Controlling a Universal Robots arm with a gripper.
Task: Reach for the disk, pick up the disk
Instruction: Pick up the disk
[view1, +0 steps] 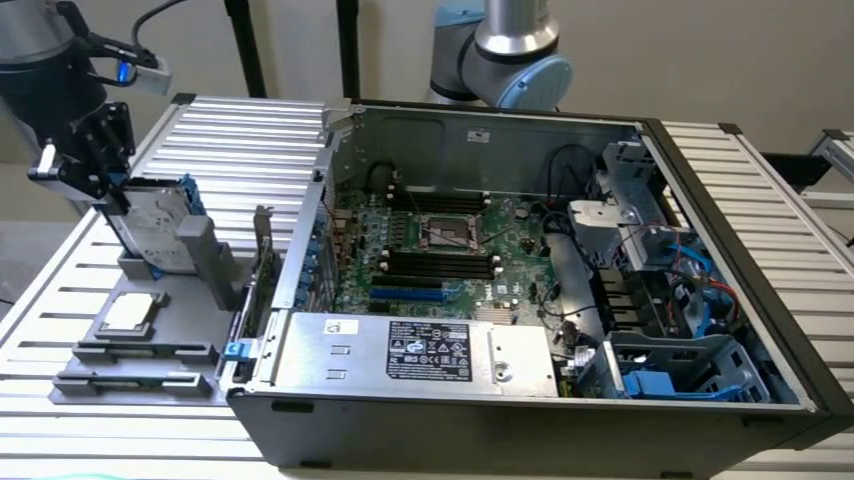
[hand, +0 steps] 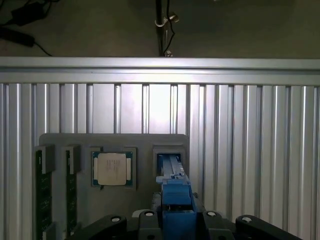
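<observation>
Gripper (view1: 118, 195) (hand: 175, 220): black jaws straddle the top edge of the disk (view1: 158, 225) (hand: 175, 197) and appear clenched on its blue plastic rail; contact can't be fully confirmed. Disk is a flat silver-grey rect. slab standing on edge directly below the jaws, lower end in a slot of the matte grey fixture (hand: 115, 142). One pocket over from the jaws, a square metallic CPU (view1: 128, 312) (hand: 112, 169) lies flat. Fixture rests on the ribbed aluminium desk (view1: 240, 140) (hand: 250, 150). Open sheet-metal PC chassis (view1: 534, 400) stands well apart from the jaws.
</observation>
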